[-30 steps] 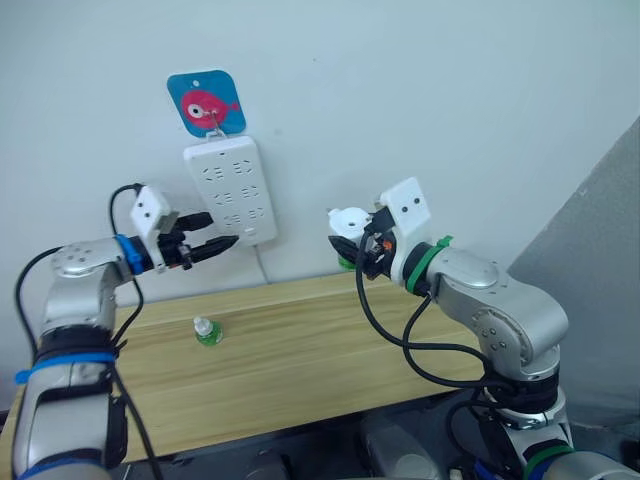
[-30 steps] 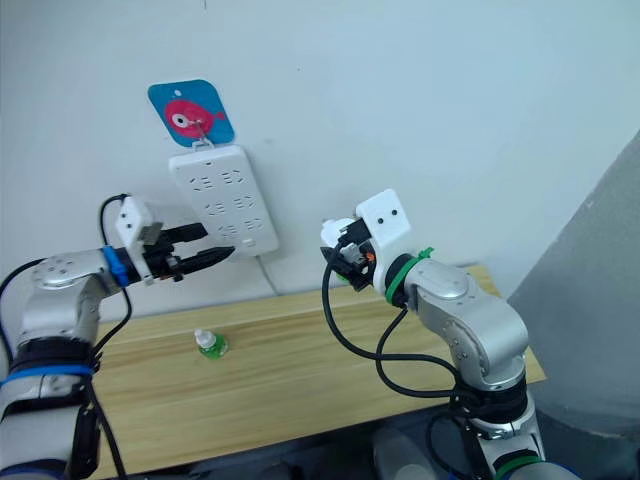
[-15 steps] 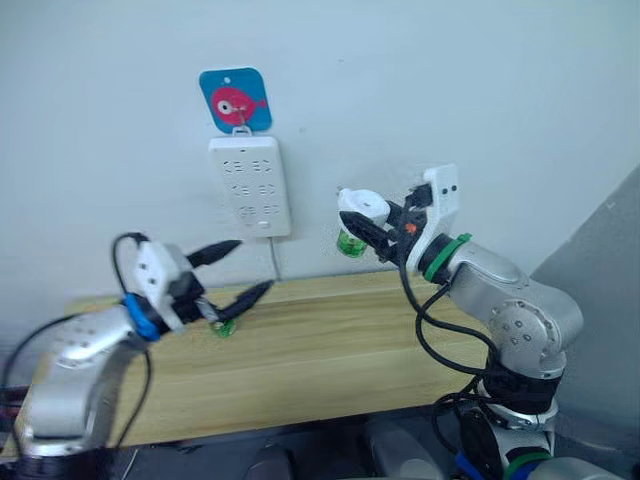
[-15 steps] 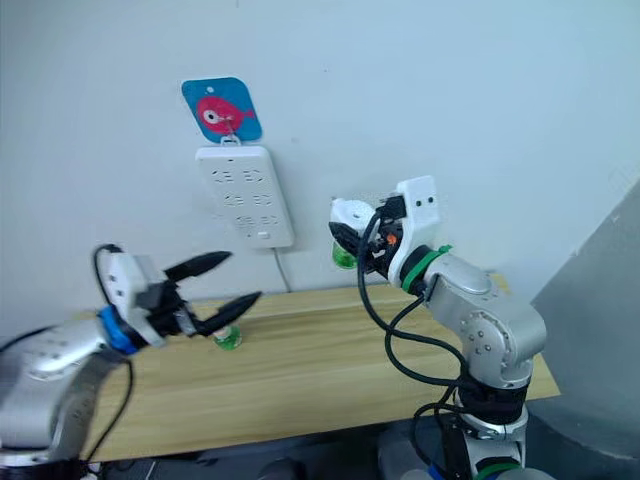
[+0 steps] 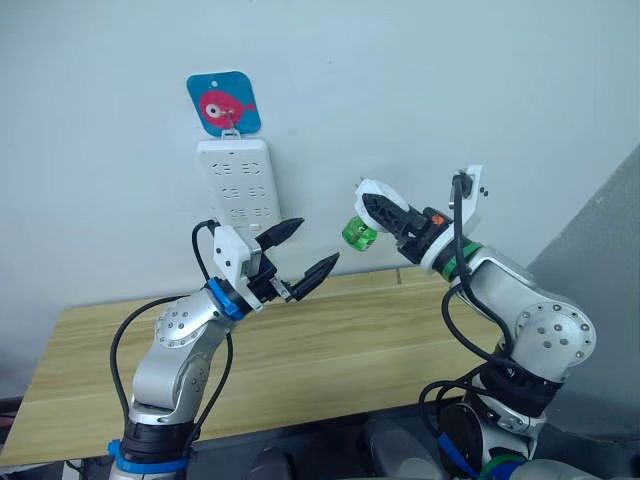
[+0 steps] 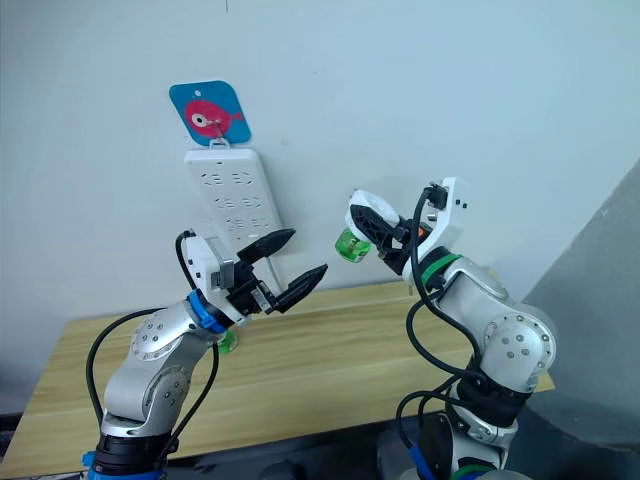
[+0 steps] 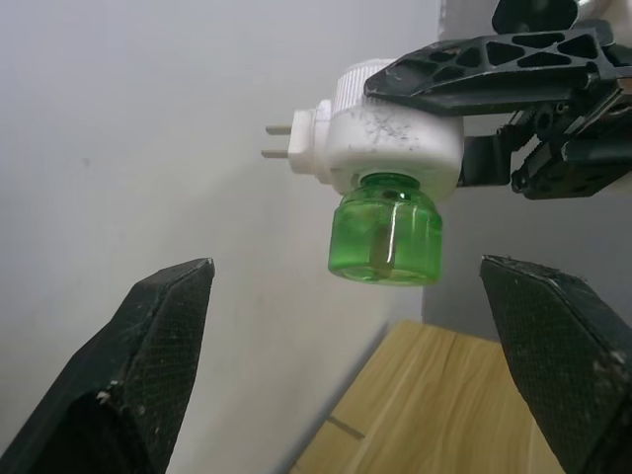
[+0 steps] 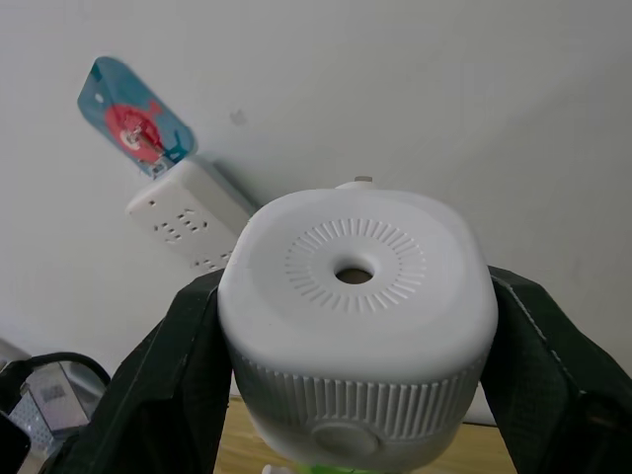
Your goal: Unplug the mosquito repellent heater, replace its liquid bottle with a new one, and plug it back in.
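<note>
The right claw (image 5: 385,212) grasps the heater (image 7: 390,138), one black finger pressed against each side of its white body, and holds it in the air above the bench (image 5: 350,345), well clear of the wall. One green bottle (image 7: 385,237) hangs screwed into the heater's underside. Two metal prongs (image 7: 281,141) stick out from the heater toward the wall, touching nothing. In the right wrist view the heater's ribbed face with its single round hole fills the space between the fingers and hides nearly all of the attached bottle; only a thin green sliver shows under it.

The left claw (image 5: 305,255) is released, its two fingers (image 5: 322,270) spread wide, and it is raised beside the heater on the strip's side, just short of the attached bottle and touching nothing.

A second small green bottle (image 6: 226,341) sits on the bench, mostly hidden behind the left forearm in the right eye view; its cap and shape cannot be made out.

One white power strip (image 5: 237,186) hangs on the wall beyond the left claw, beneath one blue tag with a pink fish (image 5: 224,103). Its lower end is partly covered by the left claw, and no plug sits in the visible sockets.
</note>
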### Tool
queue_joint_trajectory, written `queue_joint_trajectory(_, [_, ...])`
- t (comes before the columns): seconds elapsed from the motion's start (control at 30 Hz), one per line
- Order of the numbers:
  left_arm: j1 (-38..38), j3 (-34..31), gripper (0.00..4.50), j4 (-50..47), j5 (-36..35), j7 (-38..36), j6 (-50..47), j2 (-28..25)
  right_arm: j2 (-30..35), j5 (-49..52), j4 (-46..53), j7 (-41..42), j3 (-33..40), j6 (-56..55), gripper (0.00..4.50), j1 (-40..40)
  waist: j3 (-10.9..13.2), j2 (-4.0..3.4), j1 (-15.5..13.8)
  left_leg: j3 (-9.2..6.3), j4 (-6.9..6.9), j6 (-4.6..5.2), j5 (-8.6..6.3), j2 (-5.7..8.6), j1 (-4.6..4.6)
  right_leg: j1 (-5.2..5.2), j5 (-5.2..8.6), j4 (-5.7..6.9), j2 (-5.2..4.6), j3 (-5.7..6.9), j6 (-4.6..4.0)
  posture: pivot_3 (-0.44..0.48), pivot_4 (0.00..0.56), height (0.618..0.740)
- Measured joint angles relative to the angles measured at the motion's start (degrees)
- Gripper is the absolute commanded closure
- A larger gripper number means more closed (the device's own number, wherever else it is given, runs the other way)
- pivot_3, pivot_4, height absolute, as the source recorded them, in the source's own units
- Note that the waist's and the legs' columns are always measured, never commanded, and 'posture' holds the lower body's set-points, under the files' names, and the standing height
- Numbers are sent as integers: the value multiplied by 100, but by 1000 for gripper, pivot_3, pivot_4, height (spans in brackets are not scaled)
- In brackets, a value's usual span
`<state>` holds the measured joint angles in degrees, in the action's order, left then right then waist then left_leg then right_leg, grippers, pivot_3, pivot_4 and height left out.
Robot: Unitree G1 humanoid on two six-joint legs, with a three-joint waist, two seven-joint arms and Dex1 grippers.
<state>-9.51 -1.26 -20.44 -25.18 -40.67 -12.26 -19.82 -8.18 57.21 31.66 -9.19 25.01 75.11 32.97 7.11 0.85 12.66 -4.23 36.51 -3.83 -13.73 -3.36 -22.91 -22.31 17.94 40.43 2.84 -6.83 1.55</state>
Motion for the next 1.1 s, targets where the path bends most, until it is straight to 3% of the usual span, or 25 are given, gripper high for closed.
queue_joint_trajectory(0.37, [-448,381,0,514,222,16,425,304,27,1836,-310,-1364,-670,-980,1470,-76,-1,-1,36,0,16,1,0,2,-3,0,14,12,2,-3,25,-194,51,729])
queue_joint_trajectory(0.97, [-480,431,0,511,242,267,502,477,1005,2742,-320,-1898,-1690,-2150,1470,-319,-1,-1,29,1,30,0,0,2,-2,0,15,25,4,-7,27,-189,56,729])
queue_joint_trajectory(1.1, [-481,431,912,509,208,256,501,484,1147,2828,-327,-1963,-1838,-2344,1470,-322,-1,-1,25,1,32,0,0,2,-1,0,15,28,4,-7,27,-189,58,729])
